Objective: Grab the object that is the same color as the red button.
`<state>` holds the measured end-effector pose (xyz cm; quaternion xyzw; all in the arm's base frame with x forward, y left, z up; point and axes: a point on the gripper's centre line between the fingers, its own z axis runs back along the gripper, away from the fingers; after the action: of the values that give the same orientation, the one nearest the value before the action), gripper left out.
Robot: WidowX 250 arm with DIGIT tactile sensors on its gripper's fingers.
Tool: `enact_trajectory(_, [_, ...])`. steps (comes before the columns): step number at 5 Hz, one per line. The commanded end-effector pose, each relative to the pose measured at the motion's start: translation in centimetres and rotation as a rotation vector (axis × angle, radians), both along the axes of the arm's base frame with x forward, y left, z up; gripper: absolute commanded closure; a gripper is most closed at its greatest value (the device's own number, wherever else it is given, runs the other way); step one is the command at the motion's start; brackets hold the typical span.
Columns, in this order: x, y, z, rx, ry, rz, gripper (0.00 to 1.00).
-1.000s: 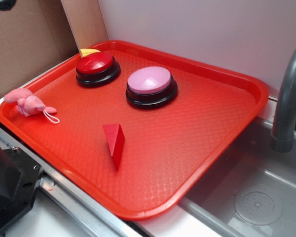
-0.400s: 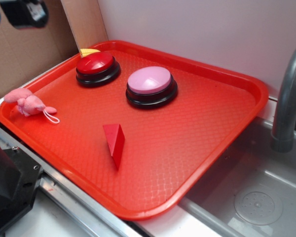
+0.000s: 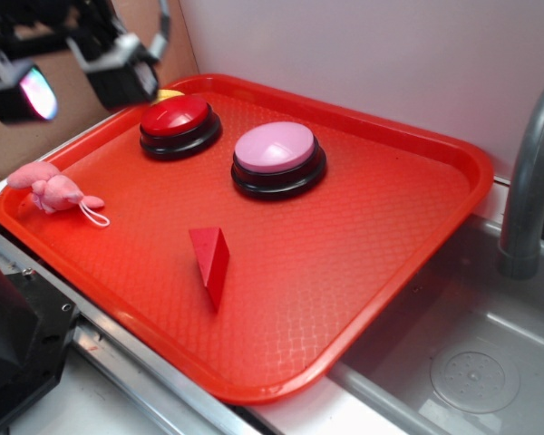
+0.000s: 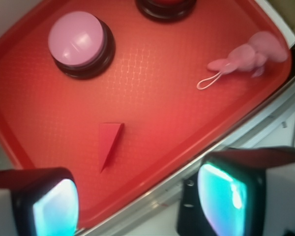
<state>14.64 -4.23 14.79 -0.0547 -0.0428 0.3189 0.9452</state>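
The object, a small red wedge block (image 3: 210, 258) (image 4: 108, 142), lies near the front middle of the red tray (image 3: 408, 227). The red button (image 3: 179, 125) (image 4: 167, 6), a glossy dome on a black base, stands at the tray's back left. My gripper (image 3: 77, 77) (image 4: 140, 199) hangs high over the tray's left side, well apart from the wedge. It is open, its two fingers spread wide with nothing between them. In the wrist view the wedge lies ahead of the left finger (image 4: 37, 201).
A pink-domed button (image 3: 277, 159) (image 4: 78, 43) stands beside the red one. A pink plush toy (image 3: 53, 188) (image 4: 248, 56) lies on the tray's left rim. A yellow piece (image 3: 166, 93) peeks behind the red button. A grey sink (image 3: 471, 353) with a faucet (image 3: 530, 172) lies to the right.
My gripper has come down and rightward from the top left corner into fuller view. The objects on the tray have not moved.
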Motion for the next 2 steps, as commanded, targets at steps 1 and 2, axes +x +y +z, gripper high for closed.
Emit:
enact_trajectory(1, [1.9, -1.5, -5.1, -0.001, 0.023, 0.139, 0.00])
enact_trajectory(2, [2.8, -2.2, -7.7, 0.016, 0.043, 0.160, 0.00])
